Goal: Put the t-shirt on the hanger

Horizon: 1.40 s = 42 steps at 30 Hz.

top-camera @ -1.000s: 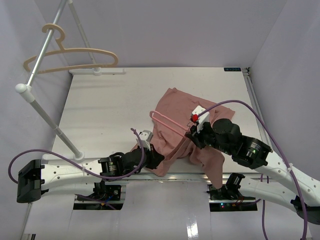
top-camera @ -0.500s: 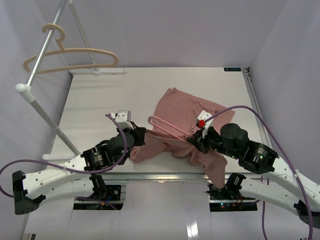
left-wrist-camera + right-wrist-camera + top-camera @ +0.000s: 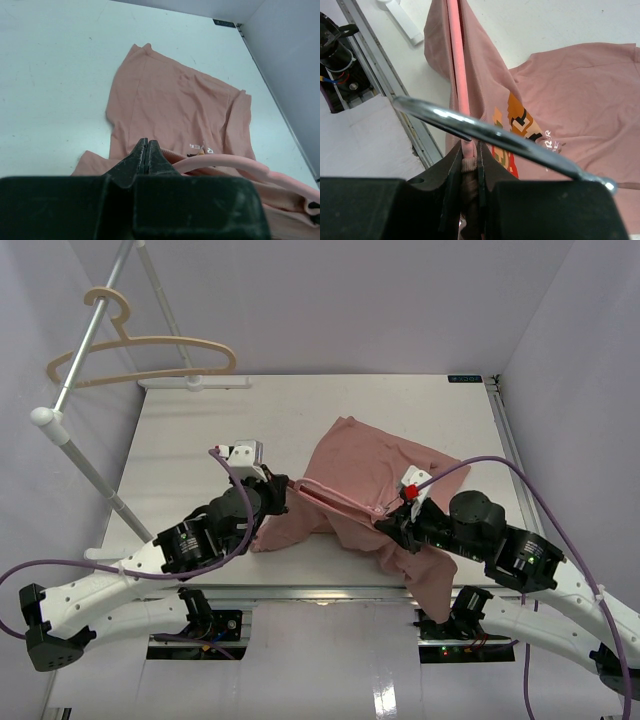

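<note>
The dusty-pink t-shirt [image 3: 372,468] lies bunched in the middle of the table, one part hanging over the front edge. It also shows in the left wrist view [image 3: 175,105] and the right wrist view [image 3: 580,90]. The thin pink hanger [image 3: 340,498] lies across it, partly inside the cloth. My right gripper [image 3: 394,524] is shut on the hanger's arm [image 3: 457,60] together with a ribbed fold of shirt [image 3: 470,155]. The metal hook [image 3: 520,145] crosses in front of it. My left gripper [image 3: 280,492] is shut [image 3: 146,145] at the shirt's left edge, next to the hanger's end [image 3: 235,164]. Whether it pinches cloth does not show directly.
A thicker beige hanger [image 3: 140,352] hangs on the white rack rail [image 3: 95,325] at the far left. The rack's foot [image 3: 195,383] stands at the table's back left, and its pole [image 3: 120,505] slants down the left side. The metal front rail [image 3: 330,592] runs below the shirt.
</note>
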Motion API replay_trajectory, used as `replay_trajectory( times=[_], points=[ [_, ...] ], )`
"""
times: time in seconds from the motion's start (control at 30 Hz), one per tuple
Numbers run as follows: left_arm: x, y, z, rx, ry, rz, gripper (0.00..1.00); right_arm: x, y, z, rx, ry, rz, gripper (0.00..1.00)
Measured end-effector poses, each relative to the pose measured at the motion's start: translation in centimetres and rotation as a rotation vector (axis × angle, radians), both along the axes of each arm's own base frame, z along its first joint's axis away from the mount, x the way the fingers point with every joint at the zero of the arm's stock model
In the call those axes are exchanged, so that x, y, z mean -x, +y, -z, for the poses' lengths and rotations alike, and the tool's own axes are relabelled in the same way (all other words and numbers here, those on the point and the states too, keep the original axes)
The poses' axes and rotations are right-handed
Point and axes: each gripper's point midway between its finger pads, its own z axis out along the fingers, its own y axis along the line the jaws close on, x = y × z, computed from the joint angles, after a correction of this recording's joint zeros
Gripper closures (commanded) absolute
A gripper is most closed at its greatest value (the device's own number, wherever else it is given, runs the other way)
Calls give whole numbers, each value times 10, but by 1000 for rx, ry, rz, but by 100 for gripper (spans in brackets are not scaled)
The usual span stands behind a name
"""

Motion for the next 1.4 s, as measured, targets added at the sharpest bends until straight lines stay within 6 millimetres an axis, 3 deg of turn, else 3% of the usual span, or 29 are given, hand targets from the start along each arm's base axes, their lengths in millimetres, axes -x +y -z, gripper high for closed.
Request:
replay_trajectory(
  times=[0.4, 0.57, 0.6, 0.7, 0.73, 0.87, 1.0, 1.17, 1.3, 1.4],
  points=[
    [3, -19, -54, -68, -100, 151, 100, -3, 9, 22, 78, 52, -10, 92],
    [6, -45, -58, -114, -105, 266, 100, -1, 15, 27, 90, 75, -34, 92],
    [6, -52, -56, -133, -98, 292, 93, -1, 17, 29, 94, 81, -40, 92],
    [2, -75, -47, -202, -65, 357, 54, -5, 26, 30, 106, 93, -48, 92],
    [0, -81, -43, -234, -44, 372, 45, -6, 29, 31, 110, 98, -52, 92],
    [-4, -98, -41, -297, 4, 412, 40, -4, 30, 31, 112, 102, -60, 92],
    [6, -81, -48, -319, 13, 419, 39, -3, 22, 19, 74, 72, -46, 92],
    [29, -37, -95, -193, -67, 395, 42, -9, 13, 0, 33, 29, 10, 92],
    [47, 4, -122, -74, -137, 347, 46, -17, 10, -21, 4, 2, 63, 92],
    [53, 22, -119, -9, -154, 319, 44, -23, 8, -40, -28, -20, 103, 92]
  ],
)
